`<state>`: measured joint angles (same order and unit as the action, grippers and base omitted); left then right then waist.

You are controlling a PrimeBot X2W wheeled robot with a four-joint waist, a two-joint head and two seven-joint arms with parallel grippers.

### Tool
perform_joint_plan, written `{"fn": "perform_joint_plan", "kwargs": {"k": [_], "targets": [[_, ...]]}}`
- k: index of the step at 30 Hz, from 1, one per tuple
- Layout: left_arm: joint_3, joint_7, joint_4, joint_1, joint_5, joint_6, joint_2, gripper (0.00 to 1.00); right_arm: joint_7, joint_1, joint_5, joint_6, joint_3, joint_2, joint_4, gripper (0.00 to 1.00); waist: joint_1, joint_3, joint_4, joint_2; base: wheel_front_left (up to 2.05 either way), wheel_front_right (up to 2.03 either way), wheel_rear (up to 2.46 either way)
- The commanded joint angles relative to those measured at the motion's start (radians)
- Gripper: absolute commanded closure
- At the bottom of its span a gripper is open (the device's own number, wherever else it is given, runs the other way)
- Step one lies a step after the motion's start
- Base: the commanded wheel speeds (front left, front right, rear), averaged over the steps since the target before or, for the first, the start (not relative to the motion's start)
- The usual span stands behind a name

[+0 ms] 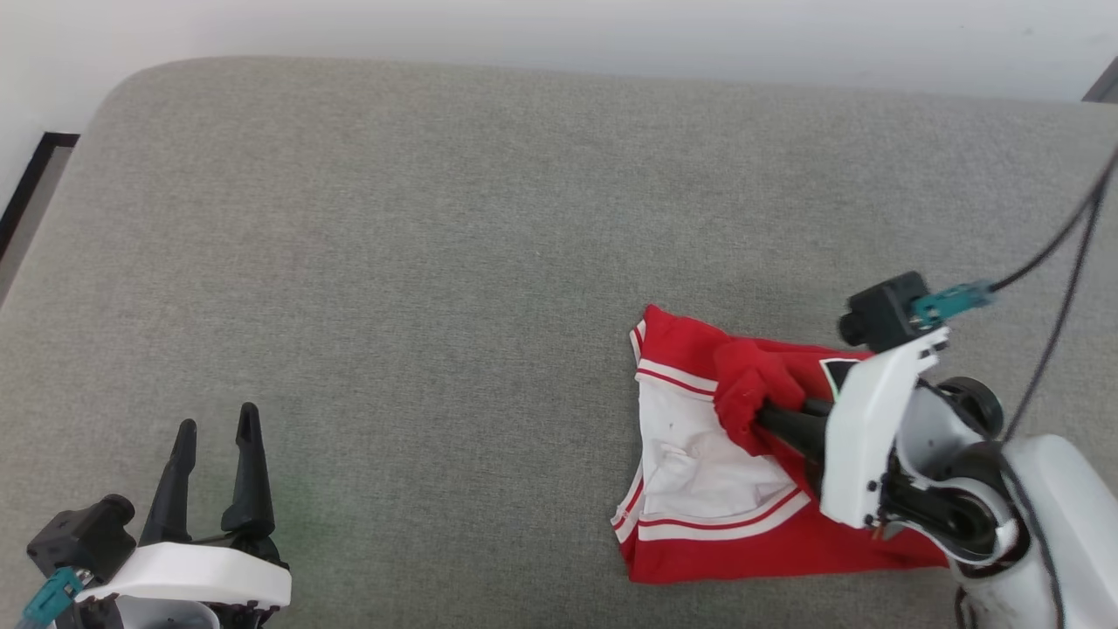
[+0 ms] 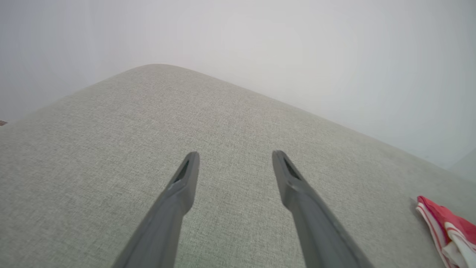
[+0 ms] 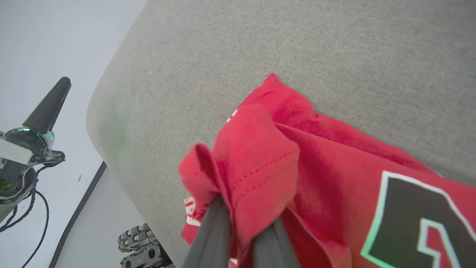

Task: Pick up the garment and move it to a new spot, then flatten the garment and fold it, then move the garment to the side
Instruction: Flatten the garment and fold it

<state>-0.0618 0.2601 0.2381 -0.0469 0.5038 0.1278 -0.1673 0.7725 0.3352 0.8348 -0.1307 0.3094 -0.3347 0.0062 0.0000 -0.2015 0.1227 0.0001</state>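
- On the right side of the grey woven fabric cushion [image 1: 437, 262], near its front edge, the red jersey garment with a white section and striped trim [image 1: 699, 472] lies gathered into a compact, folded-looking bundle.
- The right gripper [image 1: 767, 412] is clamped on a raised bunch of red cloth on the bundle's top layer. That grip looks meant to move the top layer while the rest of the bundle stays in place.
- The left gripper [image 1: 218, 424] sits at the lower left, well apart from the garment. Its two dark fingers are spread wide and hold nothing, probably parked out of the way.
- Red cloth swallows the right fingertips, so how many layers they pinch cannot be told.
- The black white-outlined lettering [image 3: 420, 223] is cut off at the frame edge and unreadable.
- The pale right arm [image 1: 873, 428] hides the garment's lower right part.
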Motion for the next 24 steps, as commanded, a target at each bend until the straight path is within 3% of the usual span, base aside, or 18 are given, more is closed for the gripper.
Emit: {"fn": "perform_joint_plan", "kwargs": {"k": [1, 2, 7, 14, 24], "targets": [[0.002, 0.007, 0.001, -0.006, 0.009, 0.003, -0.003, 0.0, -0.018, 0.024, -0.008, 0.0, 0.021, 0.001, 0.015, 0.32, 0.0, 0.005, 0.005, -0.0001, 0.0, 0.0, 0.0], [0.001, 0.007, -0.001, -0.004, 0.013, 0.003, -0.001, 0.0, -0.027, 0.028, -0.001, 0.0, 0.033, 0.006, 0.023, 0.0, 0.0, 0.007, 0.006, -0.0001, 0.0, 0.0, 0.0], [-0.008, 0.007, -0.005, 0.015, 0.014, 0.003, -0.006, 0.0, -0.047, 0.039, 0.033, 0.0, 0.052, -0.009, 0.014, 0.0, 0.0, 0.02, -0.004, -0.0001, 0.0, 0.0, 0.0], [-0.028, 0.007, -0.013, 0.032, 0.018, 0.003, -0.011, 0.0, -0.108, 0.002, 0.029, 0.0, 0.0, -0.059, -0.049, 0.0, 0.0, 0.032, -0.04, -0.0001, 0.0, 0.0, 0.0], [-0.065, 0.007, -0.035, 0.057, -0.004, 0.003, -0.022, 0.0, -0.352, -0.094, -0.045, 0.0, -0.122, -0.124, -0.124, 0.0, 0.0, 0.052, -0.124, -0.0001, 0.0, 0.0, 0.0]]}}
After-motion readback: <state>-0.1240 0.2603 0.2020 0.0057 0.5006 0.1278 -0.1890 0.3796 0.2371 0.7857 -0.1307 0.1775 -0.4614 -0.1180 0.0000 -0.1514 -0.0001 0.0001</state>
